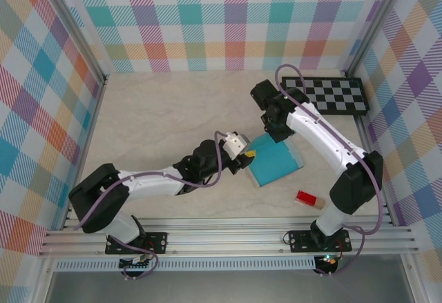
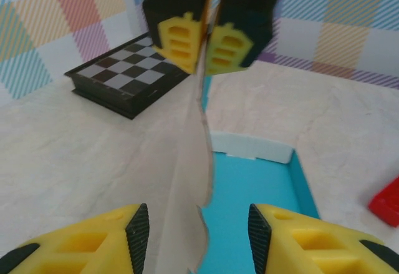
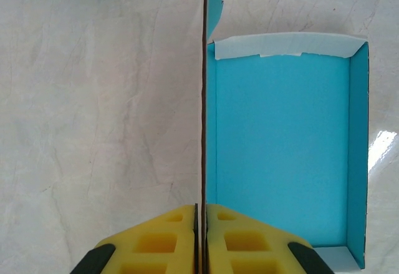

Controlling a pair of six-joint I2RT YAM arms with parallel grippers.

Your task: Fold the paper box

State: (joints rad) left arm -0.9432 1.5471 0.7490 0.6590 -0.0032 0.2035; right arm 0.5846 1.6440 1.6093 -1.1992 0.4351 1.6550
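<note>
One paper box (image 1: 276, 163), centre-right on tabletop (image 1: 173, 123): teal inside up, low walls raised, one tall flap (image 2: 190, 180) upright. One checkerboard (image 1: 331, 94), far right corner. One red block (image 1: 309, 199), near base of right arm (image 1: 324, 141). Right gripper (image 3: 201, 208) pinched tight on flap's top edge. Left gripper (image 2: 198, 224) half parted, flap standing between its pads, not clamped. Box's far corner hidden under right arm in top view; red block cut off in left wrist view. Tabletop beige, marbled; pastel plaid walls (image 1: 207, 20).

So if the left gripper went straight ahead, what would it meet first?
The box's upright flap, standing between the left gripper's open jaws; beyond it, probably the right gripper pinching that flap.
</note>
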